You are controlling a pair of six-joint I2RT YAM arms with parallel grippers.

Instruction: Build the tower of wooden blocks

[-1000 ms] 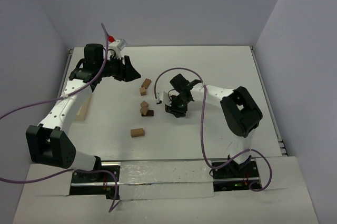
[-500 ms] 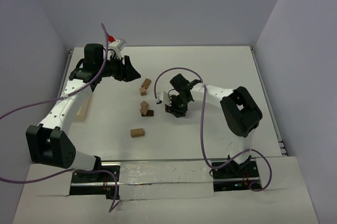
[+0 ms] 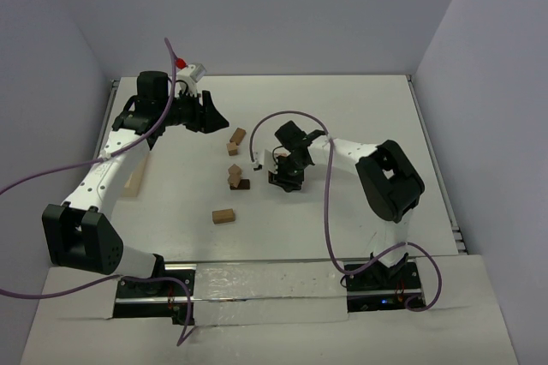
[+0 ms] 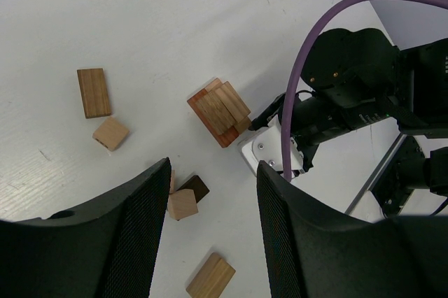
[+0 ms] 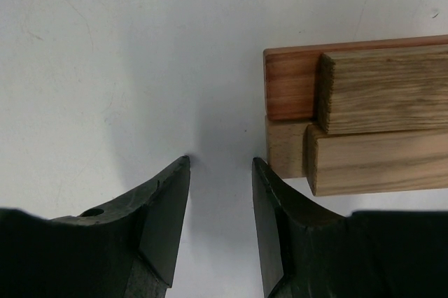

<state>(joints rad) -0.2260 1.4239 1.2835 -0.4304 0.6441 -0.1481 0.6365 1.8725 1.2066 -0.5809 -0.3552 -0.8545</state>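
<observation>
The tower [image 4: 218,111] is a short stack with a reddish-brown brick [image 5: 290,84] low down and tan bricks [image 5: 385,88] laid on top; from above it shows mid-table [image 3: 236,177]. My right gripper [image 5: 220,161] stands low over the table just beside it, open by a narrow gap with only bare table between the jaws, its right fingertip [image 5: 260,168] close to a tan brick's end. Loose wood blocks lie around: a tan brick [image 4: 93,91], a tan cube [image 4: 110,133], a tan-and-dark-brown pair [image 4: 183,200] and a tan brick [image 4: 210,277]. My left gripper [image 4: 213,165] hovers open and holds nothing.
A larger pale wooden box [image 3: 135,175] lies by the left arm near the table's left edge. The right arm's purple cable [image 4: 290,102] arcs above the tower area. White walls close in the back and both sides of the table [image 3: 360,116].
The right gripper has shifted very slightly beside the tower. The left arm and all blocks stay where they were.
</observation>
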